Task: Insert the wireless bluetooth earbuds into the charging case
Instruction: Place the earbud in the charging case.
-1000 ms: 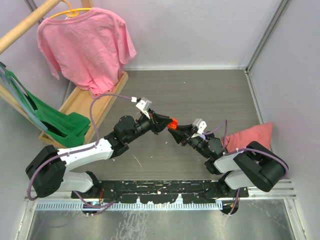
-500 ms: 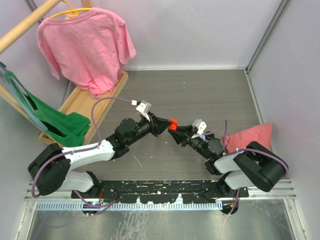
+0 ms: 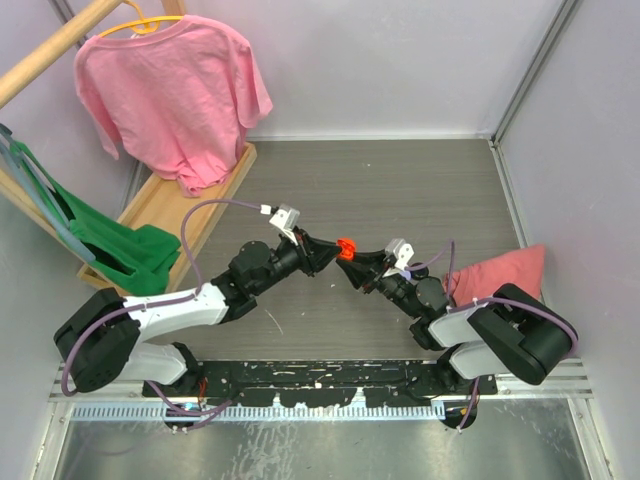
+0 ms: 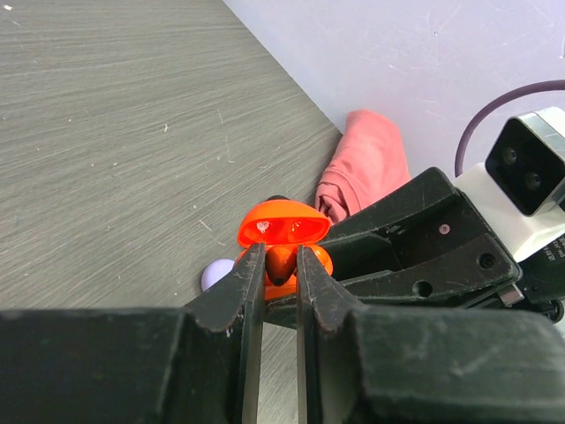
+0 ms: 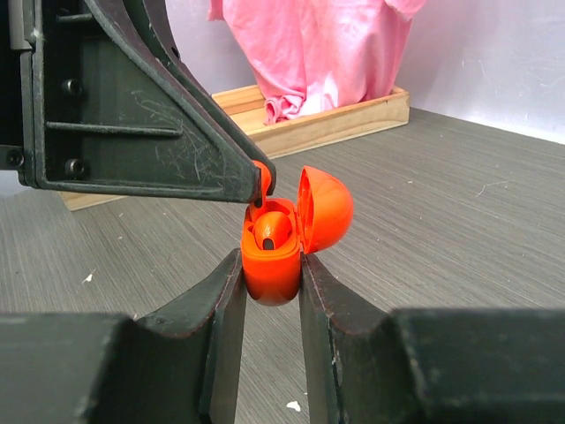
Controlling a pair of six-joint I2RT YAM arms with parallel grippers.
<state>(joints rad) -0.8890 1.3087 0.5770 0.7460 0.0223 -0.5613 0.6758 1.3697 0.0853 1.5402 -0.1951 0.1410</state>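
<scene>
The right gripper [image 5: 269, 263] was clamped on the body of the orange case [image 5: 272, 276], which it held off the bench [image 3: 400, 180] with the lid [image 5: 327, 209] hinged open. The left gripper [image 4: 281, 252] was pinched shut on a small earbud [image 4: 281, 265] right at the case's open mouth. A lilac piece [image 4: 216, 276] lay on the bench below.

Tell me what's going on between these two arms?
The right gripper clamps an orange charging case, its lid hinged open, held above the table. The left gripper is shut on a small orange earbud and hangs it right over the case's open cavity. The earbud is not yet released.
</scene>
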